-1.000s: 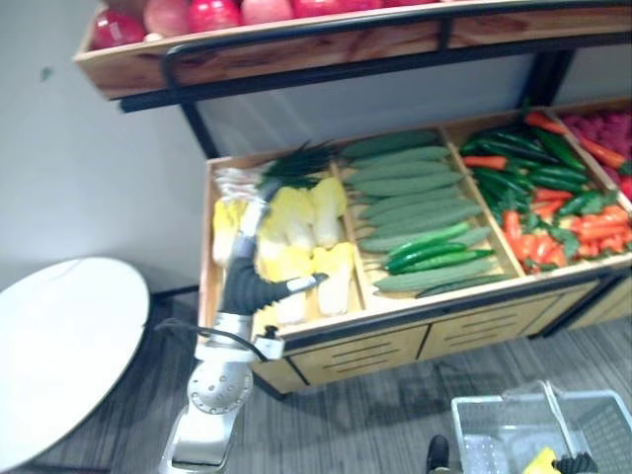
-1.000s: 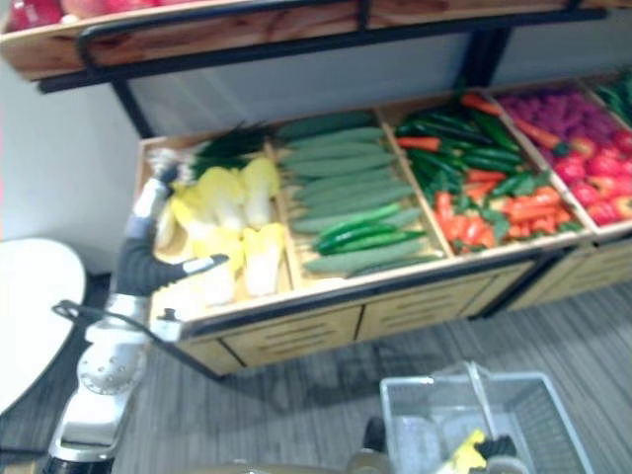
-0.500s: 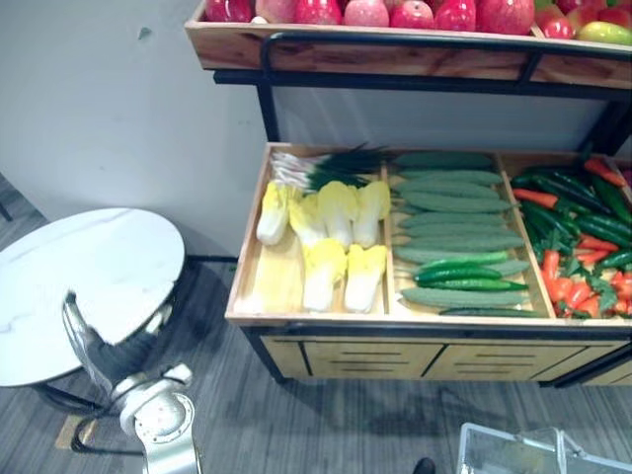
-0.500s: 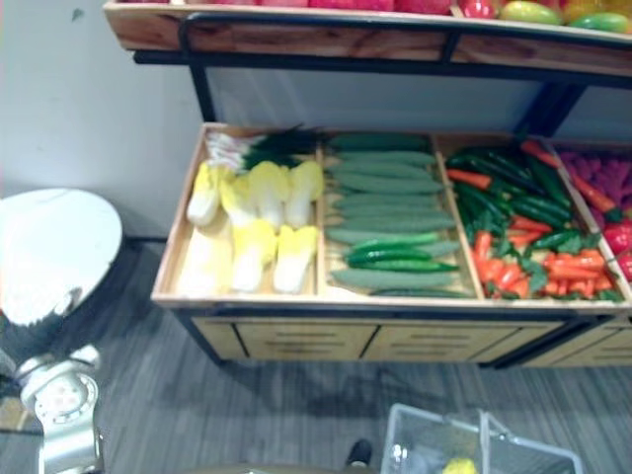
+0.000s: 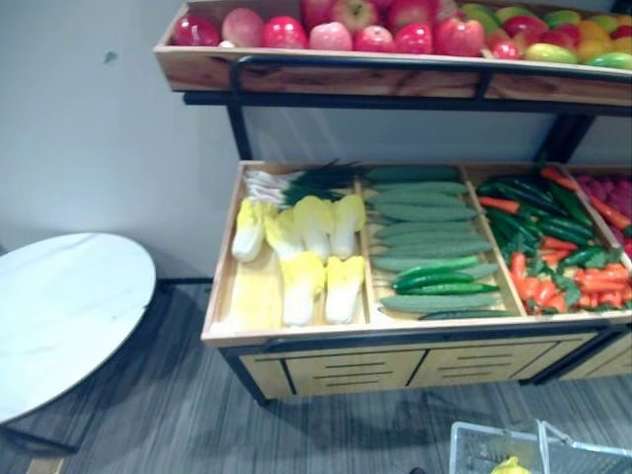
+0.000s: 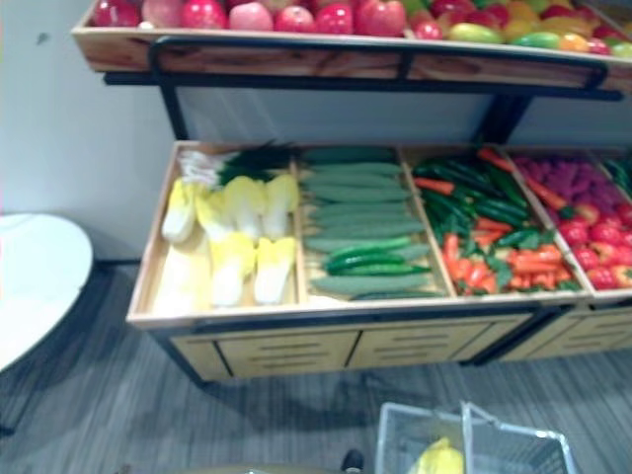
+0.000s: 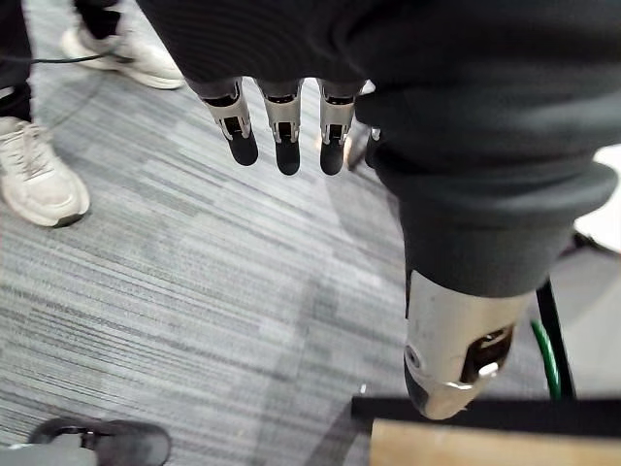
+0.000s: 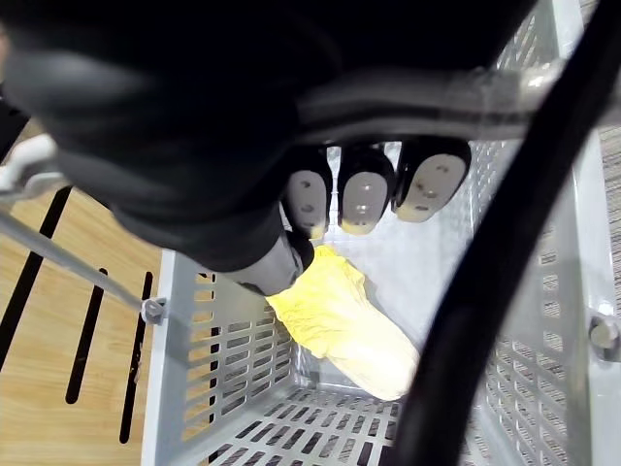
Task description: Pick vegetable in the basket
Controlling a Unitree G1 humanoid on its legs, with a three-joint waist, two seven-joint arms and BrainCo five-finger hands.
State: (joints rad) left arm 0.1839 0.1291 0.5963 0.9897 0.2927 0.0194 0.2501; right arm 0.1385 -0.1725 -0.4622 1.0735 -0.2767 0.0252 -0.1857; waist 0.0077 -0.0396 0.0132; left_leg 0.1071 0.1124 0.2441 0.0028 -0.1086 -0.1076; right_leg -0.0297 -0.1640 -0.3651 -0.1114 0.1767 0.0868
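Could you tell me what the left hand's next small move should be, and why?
Probably keep the left hand low, away from the cabbages in the stand's left compartment. Its fingers are straight and empty above the floor, while the right hand is curled round the basket handle, and the basket already holds one cabbage.

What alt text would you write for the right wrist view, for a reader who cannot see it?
The right hand curls its fingers round the handle of a grey mesh basket; one yellow Chinese cabbage lies on its bottom.
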